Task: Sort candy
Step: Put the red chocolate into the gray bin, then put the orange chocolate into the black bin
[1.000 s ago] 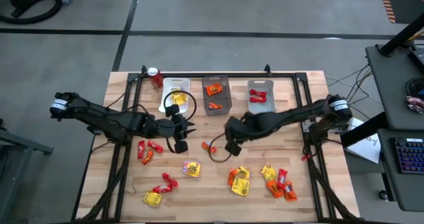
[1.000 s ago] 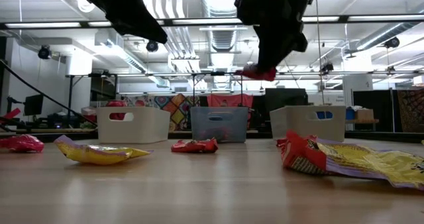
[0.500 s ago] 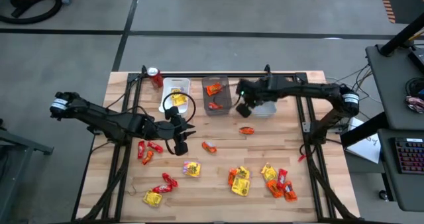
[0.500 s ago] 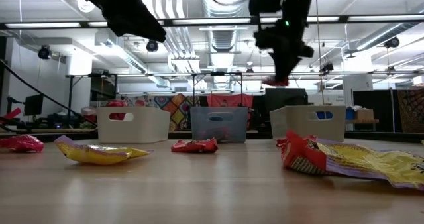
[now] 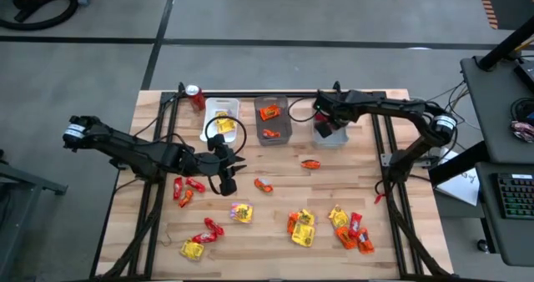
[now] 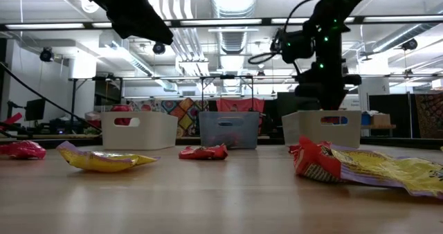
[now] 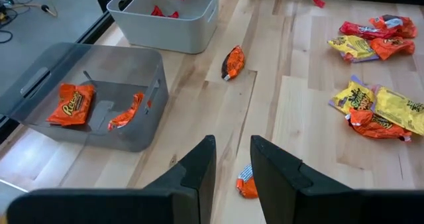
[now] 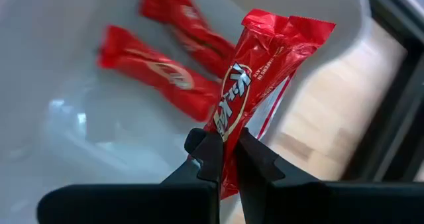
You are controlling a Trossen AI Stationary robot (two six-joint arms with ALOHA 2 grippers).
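From above, three bins sit in a row at the table's far edge: a white bin (image 5: 224,115) with yellow packets, a grey bin (image 5: 272,120) with orange ones, and a second white bin (image 5: 329,122) with red ones, so each colour has its own box. The right gripper (image 5: 324,125) hangs over that last bin, which suits the red packet it carries. The left gripper (image 5: 227,178) waits over the middle of the table, near a loose orange packet (image 5: 264,184). Most of the candy (image 5: 302,227) lies scattered across the near half of the table. A soda can (image 5: 196,95) stands at the far left corner, out of the way.

From table height, the right arm reaches down just above the rim of the right-hand bin, probably low enough to drop its packet inside instead of letting it bounce out.

The left wrist camera shows that gripper's fingers (image 7: 199,168) a little apart with nothing between them, and the orange packet lies on the wood just beyond.

The right wrist camera shows the fingers clenched on a red packet (image 8: 250,91) near its lower end, so it hangs clear. Two red packets (image 8: 165,68) already lie on the bin floor below.
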